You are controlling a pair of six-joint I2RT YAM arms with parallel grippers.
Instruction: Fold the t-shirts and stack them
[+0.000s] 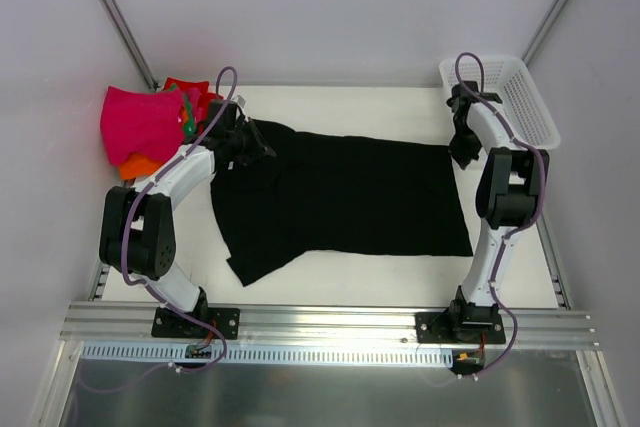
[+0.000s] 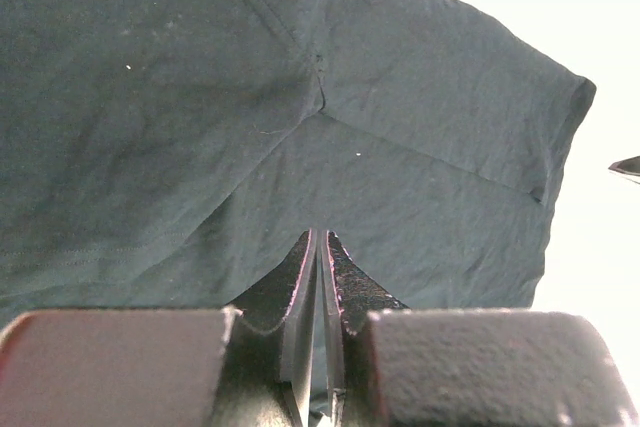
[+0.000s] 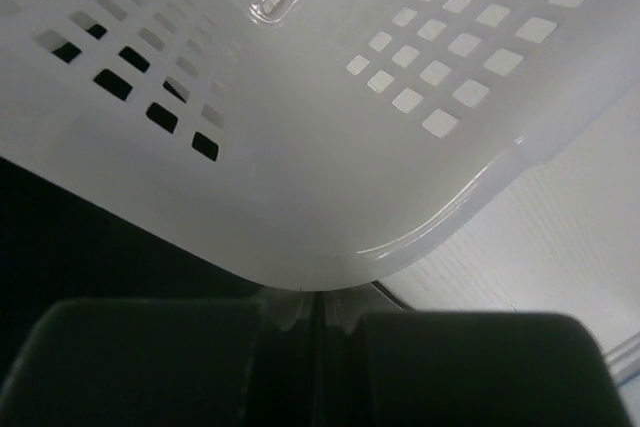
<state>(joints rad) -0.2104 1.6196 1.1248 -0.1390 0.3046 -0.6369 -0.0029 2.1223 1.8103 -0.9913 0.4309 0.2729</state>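
While the black t-shirt [image 1: 340, 197] lies spread flat across the middle of the tabletop [image 1: 350, 107], its sleeves toward the left of the frame, the left end effector [image 2: 320, 241] is closed to a sliver at its upper-left shoulder, above the cloth and holding nothing; the pile of folded t-shirts [image 1: 140, 127] sits just beyond, at upper left; the right end effector [image 3: 320, 304], fully closed on nothing, hangs close by a corner of the white mesh basket [image 1: 530, 107] at upper right; if only one corner were held and the hem unanchored, a pull would likely drag or bunch the shirt rather than fold it; a wide swing could clip the pile.
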